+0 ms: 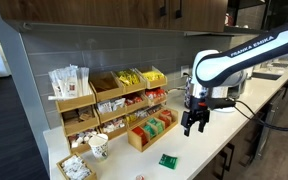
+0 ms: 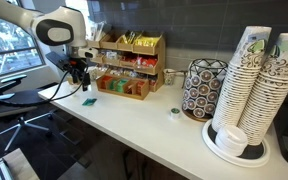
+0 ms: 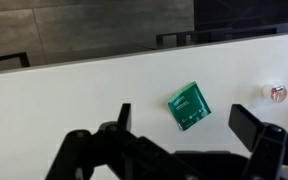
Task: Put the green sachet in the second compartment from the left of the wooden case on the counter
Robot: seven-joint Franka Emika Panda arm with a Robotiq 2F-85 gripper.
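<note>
One green sachet; one wooden case; one tiered rack; two paper-cup stacks; one gripper.

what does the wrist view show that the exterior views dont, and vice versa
Only the wrist view: the pale print on the green sachet, which lies tilted, framed between the two spread fingers.
Only the exterior views: the wooden case, the tiered rack behind it, the stacked cups and the arm.
Shared: the sachet lying flat on the pale counter, not yet in the case, and the open gripper apart from it.
</note>
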